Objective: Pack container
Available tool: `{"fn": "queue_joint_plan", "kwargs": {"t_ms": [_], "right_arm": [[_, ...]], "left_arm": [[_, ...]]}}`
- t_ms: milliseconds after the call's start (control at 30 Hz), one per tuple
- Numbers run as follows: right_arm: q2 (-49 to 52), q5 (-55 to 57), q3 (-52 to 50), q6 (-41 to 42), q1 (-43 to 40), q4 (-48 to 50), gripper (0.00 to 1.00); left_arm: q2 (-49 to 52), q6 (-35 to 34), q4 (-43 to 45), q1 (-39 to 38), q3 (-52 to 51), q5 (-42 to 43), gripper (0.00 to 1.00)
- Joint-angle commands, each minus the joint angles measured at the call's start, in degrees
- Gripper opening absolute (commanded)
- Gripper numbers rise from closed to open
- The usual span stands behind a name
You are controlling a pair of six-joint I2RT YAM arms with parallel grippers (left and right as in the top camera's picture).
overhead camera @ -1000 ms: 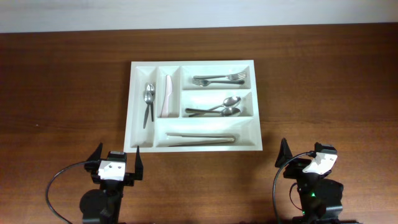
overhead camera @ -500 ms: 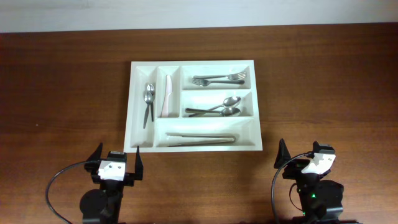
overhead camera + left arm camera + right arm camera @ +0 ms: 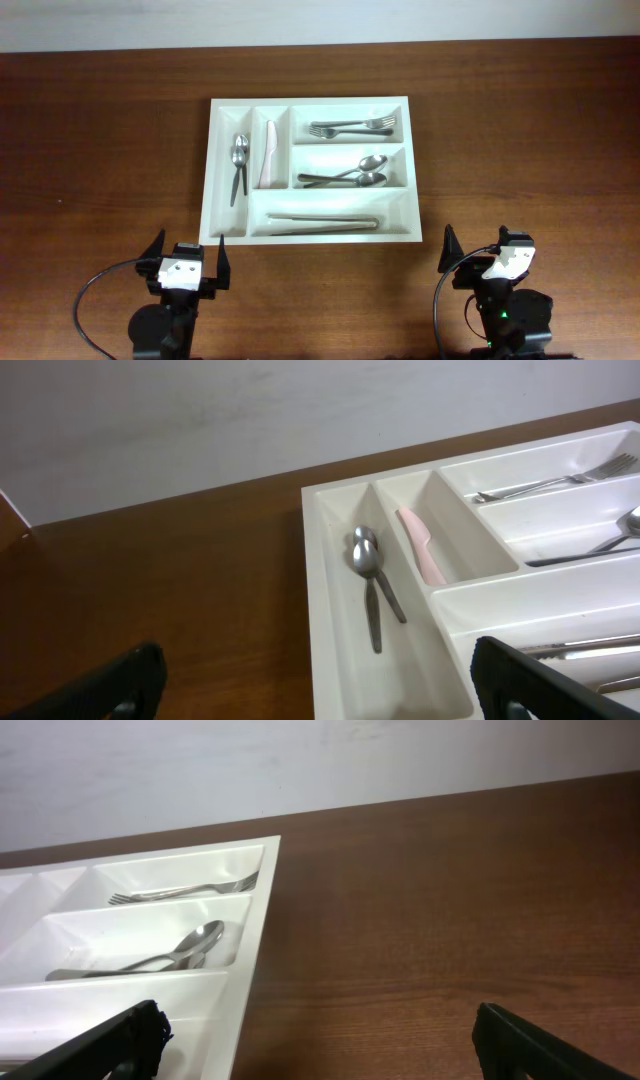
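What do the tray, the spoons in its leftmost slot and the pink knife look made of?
Tray: looks like white plastic, with smooth, faintly glossy moulded walls. Spoons: likely steel, grey with bright reflections. Knife: probably plastic, matt pale pink with no shine.

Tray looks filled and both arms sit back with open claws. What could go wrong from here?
1. The left claw hovers just in front of the near-left corner of the container. A forward reach that dips too low could hit the wall and shove the tray.
2. The spoons in the middle long compartment lie touching along their handles, and the forks lie close together. Any re-grasp might catch two pieces at once.
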Motion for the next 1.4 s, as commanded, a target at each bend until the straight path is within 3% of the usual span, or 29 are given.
{"fn": "queue_joint_plan", "kwargs": {"t_ms": [0,433,700,1367], "right_arm": [[-0.7,-1.0,-0.5,-1.9,0.5,0.0,0.99],[-0.5,-3.3,-0.4,-2.4,0.5,-0.5,0.99],[6.1,-3.2,-0.4,-5.2,0.5,-0.5,0.99],[-0.7,-2.2,-0.3,-6.6,2.0,-0.4,0.99]], "left_arm": [[-0.4,-0.7,0.1,0.2,-0.4,-0.3,0.99],[-0.4,-0.7,0.1,0.2,-0.4,-0.4,0.99],[-0.4,-0.7,0.1,0.2,-0.4,-0.4,0.99],[-0.4,-0.7,0.1,0.2,-0.4,-0.4,0.99]]}}
